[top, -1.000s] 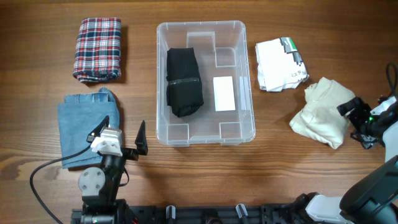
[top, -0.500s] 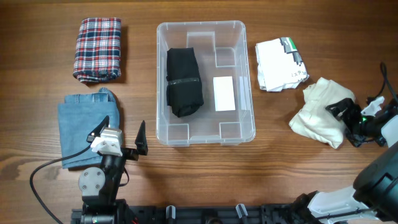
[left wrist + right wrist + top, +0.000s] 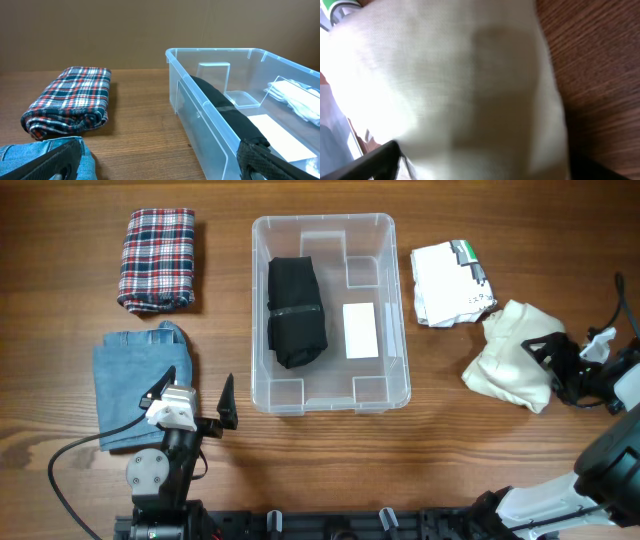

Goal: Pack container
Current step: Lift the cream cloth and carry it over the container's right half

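The clear container (image 3: 322,220) stands at the table's middle, holding a black folded garment (image 3: 296,310) beside the white label (image 3: 360,330) on its base. My right gripper (image 3: 548,358) is open, its fingers straddling a crumpled cream cloth (image 3: 505,365) right of the container; the cloth (image 3: 460,85) fills the right wrist view between the fingers (image 3: 485,160). My left gripper (image 3: 205,408) is open and empty near the front edge, left of the container. Its view shows the container's wall (image 3: 200,115) and the black garment (image 3: 220,100).
A folded plaid cloth (image 3: 157,258) lies at the back left and folded jeans (image 3: 135,385) in front of it; both show in the left wrist view, plaid (image 3: 70,102) and jeans (image 3: 30,150). A white folded cloth with green print (image 3: 450,283) lies right of the container.
My right gripper has moved left onto the cream cloth, which has shifted slightly left. The left arm has not moved.
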Robot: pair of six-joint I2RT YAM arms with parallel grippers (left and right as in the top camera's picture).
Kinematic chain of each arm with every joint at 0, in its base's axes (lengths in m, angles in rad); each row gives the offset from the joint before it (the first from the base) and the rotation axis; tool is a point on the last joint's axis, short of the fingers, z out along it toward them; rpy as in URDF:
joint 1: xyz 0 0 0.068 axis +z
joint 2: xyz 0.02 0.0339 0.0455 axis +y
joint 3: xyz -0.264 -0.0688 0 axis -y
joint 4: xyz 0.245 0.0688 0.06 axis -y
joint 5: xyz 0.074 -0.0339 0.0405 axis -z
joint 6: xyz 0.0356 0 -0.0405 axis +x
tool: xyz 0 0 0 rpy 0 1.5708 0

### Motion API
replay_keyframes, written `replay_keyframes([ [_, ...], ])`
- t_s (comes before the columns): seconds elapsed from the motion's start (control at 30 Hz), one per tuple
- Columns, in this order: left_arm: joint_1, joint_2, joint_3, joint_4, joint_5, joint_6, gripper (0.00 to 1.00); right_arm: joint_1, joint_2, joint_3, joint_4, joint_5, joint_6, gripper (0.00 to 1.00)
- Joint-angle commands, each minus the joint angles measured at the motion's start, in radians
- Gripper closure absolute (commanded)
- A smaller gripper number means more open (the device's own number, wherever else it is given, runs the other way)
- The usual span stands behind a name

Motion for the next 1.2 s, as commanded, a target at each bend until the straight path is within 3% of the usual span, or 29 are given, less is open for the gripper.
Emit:
replay_keyframes([
  [0.0,0.006,-0.001,-0.005,-0.005,-0.006,0.013,0.0,0.01,0.059,-0.029,0.003,-0.079,-0.004,0.35],
  [0.03,0.006,-0.001,-0.005,-0.005,-0.006,0.013,0.0,0.01,0.059,-0.029,0.006,-0.101,-0.003,0.43],
  [0.3,0.006,-0.001,-0.005,-0.005,-0.006,0.013,0.0,0.01,0.058,-0.011,0.034,-0.309,0.016,0.64],
  [0.43,0.006,-0.001,-0.005,-0.005,-0.006,0.013,0.0,0.01,0.043,0.026,0.064,-0.543,0.109,0.78],
  [0.53,0.006,-0.001,-0.005,-0.005,-0.006,0.013,0.0,0.01,0.011,0.064,0.119,-0.737,0.222,0.79],
  [0.63,0.006,-0.001,-0.005,-0.005,-0.006,0.013,0.0,0.011,-0.034,0.085,0.151,-0.802,0.293,0.79],
  [0.77,0.006,-0.001,-0.005,-0.005,-0.006,0.013,0.0,0.034,-0.155,0.088,0.239,-0.793,0.421,0.78],
  [0.9,0.006,-0.001,-0.005,-0.005,-0.006,0.013,0.0,0.107,-0.304,0.088,0.426,-0.748,0.643,0.77],
  [1.07,0.006,-0.001,-0.005,-0.005,-0.006,0.013,0.0,0.306,-0.435,0.088,0.78,-0.65,0.943,0.76],
  [1.17,0.006,-0.001,-0.005,-0.005,-0.006,0.013,0.0,0.43,-0.441,0.088,0.877,-0.576,1.021,0.76],
])
